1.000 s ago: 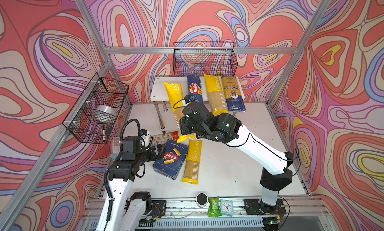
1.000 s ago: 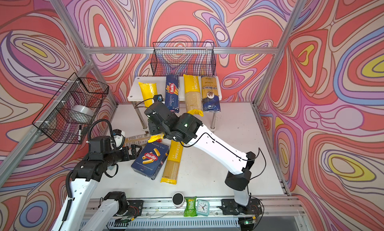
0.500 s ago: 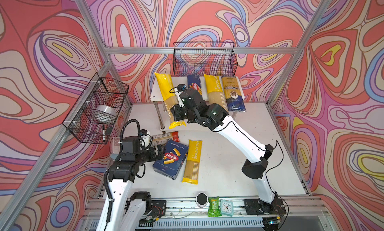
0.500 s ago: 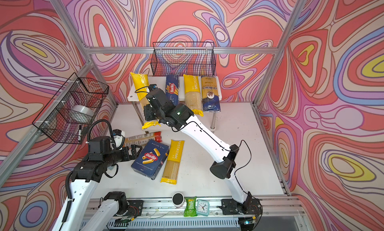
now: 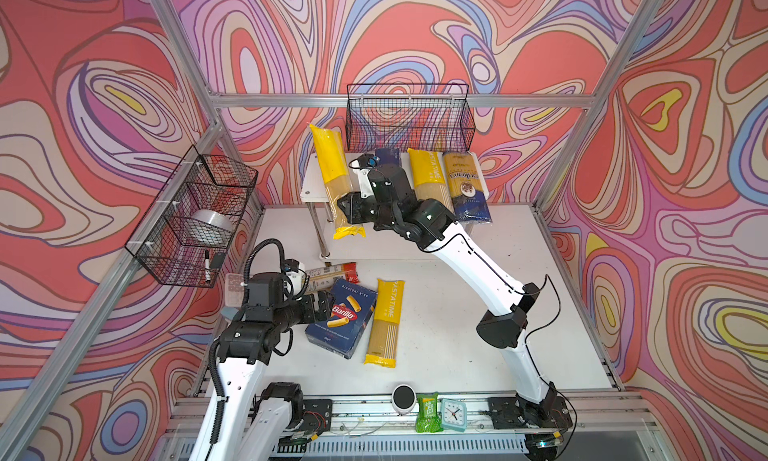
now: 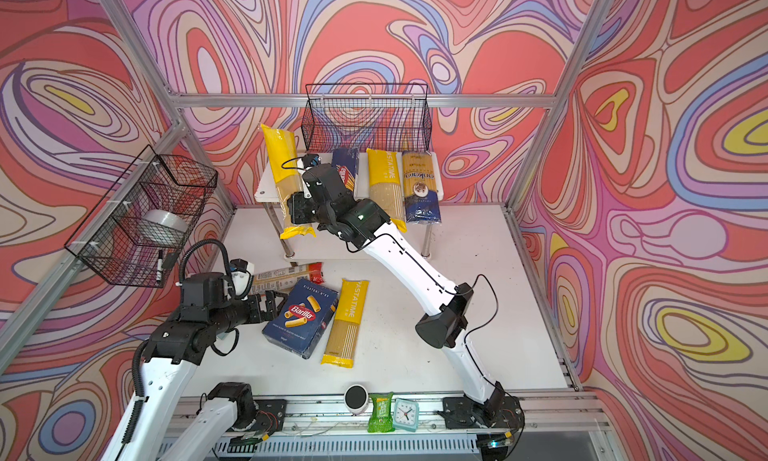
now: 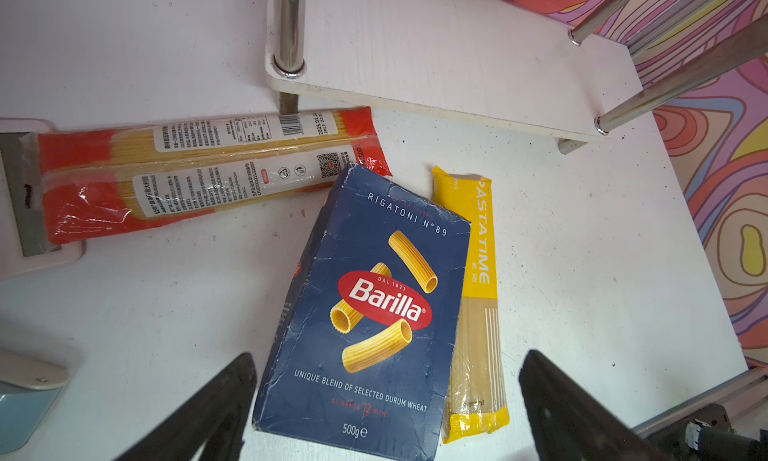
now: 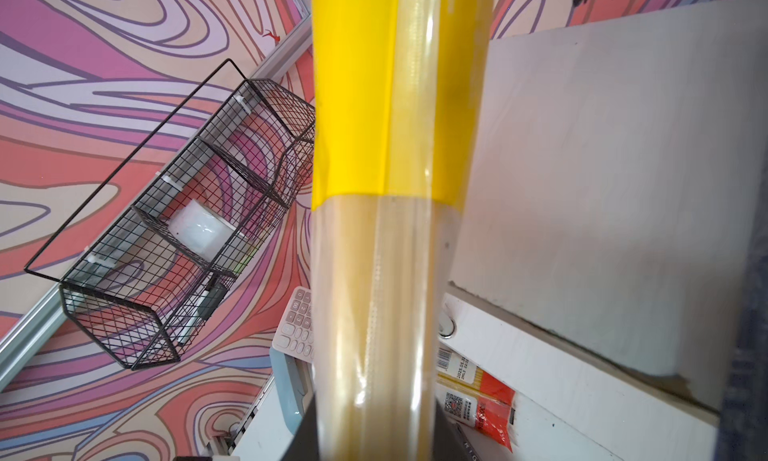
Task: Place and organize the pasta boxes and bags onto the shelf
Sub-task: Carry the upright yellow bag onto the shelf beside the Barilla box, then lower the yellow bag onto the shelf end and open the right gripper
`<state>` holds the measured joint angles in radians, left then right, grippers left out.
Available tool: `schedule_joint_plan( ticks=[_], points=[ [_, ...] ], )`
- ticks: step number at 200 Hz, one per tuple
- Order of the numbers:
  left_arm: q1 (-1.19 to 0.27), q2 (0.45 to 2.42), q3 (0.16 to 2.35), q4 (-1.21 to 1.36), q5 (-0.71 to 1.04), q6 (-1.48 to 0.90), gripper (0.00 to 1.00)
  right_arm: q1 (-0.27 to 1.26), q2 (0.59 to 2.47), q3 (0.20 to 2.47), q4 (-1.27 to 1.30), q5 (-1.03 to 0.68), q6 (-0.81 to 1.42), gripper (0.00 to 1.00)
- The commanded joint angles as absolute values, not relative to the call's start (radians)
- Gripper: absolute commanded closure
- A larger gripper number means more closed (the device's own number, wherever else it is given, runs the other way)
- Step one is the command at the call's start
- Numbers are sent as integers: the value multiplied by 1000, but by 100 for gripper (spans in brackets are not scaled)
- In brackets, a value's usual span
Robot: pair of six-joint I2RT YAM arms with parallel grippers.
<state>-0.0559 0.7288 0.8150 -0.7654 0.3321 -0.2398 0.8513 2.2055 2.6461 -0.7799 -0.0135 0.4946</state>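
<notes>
My right gripper [image 5: 347,209] [image 6: 293,207] [image 8: 374,430] is shut on a yellow-ended bag [image 5: 332,176] [image 6: 282,168] [image 8: 374,147]. The bag is tilted over the left end of the white shelf [image 5: 309,189] [image 6: 264,191], and its lower end hangs past the front edge. On the top board lie a narrow Barilla box [image 6: 347,168], a yellow bag [image 5: 428,176] and a gold and dark blue bag [image 5: 465,184]. On the table lie the rigatoni box [image 5: 343,317] [image 7: 374,313], a yellow bag [image 5: 386,322] [image 7: 478,292] and a red-ended bag [image 5: 332,274] [image 7: 199,168]. My left gripper [image 5: 322,307] [image 7: 388,355] is open at the box's near end.
A black wire basket [image 5: 409,118] hangs on the back wall just above the shelf. Another basket [image 5: 195,218] on the left wall holds a tape roll. A pink calculator [image 5: 235,286] lies at the table's left. A round speaker [image 5: 404,396], a green packet [image 5: 428,411] and a clock [image 5: 453,413] sit on the front rail.
My right arm has stretched back and left, carrying the yellow-ended bag from above the table up to the shelf's left end. The left arm has stayed still.
</notes>
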Motion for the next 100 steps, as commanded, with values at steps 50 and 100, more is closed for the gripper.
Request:
schedule_joint_plan(
  ticks=[50, 100],
  points=[
    [-66, 719, 805, -750, 321, -241, 0, 769, 2236, 2692, -543, -36, 506, 85],
    [-66, 711, 804, -750, 316, -241, 0, 764, 2236, 2669, -550, -3, 523, 67]
  ],
)
